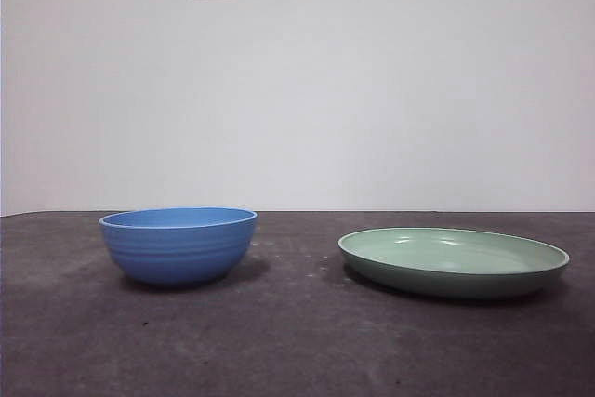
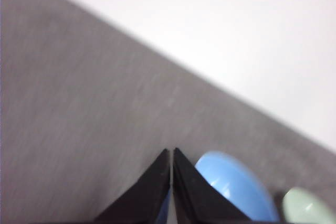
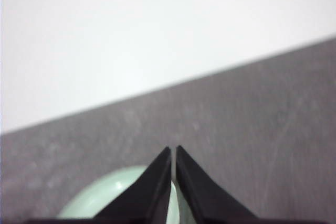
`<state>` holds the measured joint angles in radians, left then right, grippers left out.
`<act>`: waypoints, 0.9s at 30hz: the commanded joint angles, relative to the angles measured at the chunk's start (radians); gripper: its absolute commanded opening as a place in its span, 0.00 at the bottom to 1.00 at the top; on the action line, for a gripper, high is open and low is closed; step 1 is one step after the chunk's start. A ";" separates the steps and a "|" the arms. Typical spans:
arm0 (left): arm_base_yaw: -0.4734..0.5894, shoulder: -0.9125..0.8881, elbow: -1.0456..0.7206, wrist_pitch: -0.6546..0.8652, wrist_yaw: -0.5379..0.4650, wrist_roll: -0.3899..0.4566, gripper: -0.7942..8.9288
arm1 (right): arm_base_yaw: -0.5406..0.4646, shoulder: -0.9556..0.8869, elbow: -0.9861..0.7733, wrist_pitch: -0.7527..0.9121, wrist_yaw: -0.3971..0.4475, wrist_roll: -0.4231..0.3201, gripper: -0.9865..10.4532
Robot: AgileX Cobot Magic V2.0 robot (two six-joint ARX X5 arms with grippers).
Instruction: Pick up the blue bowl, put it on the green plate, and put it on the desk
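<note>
On the desk [image 1: 297, 341], blue bowl [image 1: 178, 244] left of green plate [image 1: 454, 261], well apart; my jaws closed, empty, must open wide over the bowl's rim.

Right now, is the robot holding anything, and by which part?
Nothing is held. The left gripper and right gripper are shut on nothing; the round blue bowl and pale green plate sit apart on the dark desk.

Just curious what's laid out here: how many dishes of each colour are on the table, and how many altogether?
Blue: 1, the blue bowl
Green: 1, the green plate
Total: 2 dishes, standing apart on the desk.
</note>
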<state>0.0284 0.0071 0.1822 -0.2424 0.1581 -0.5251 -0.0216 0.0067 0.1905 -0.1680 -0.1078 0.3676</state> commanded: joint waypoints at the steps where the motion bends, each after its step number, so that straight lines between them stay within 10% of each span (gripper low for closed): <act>1: 0.001 0.013 0.090 -0.023 0.003 -0.012 0.09 | -0.002 0.010 0.058 0.005 0.004 -0.005 0.09; 11: 0.001 0.192 0.383 -0.216 0.055 0.166 0.09 | -0.001 0.209 0.341 -0.114 -0.028 -0.123 0.09; 27: -0.018 0.660 0.729 -0.601 0.399 0.464 0.09 | 0.002 0.709 0.788 -0.649 -0.423 -0.363 0.09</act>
<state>0.0143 0.6449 0.8833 -0.8280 0.5426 -0.1375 -0.0212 0.6998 0.9581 -0.7921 -0.5167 0.0620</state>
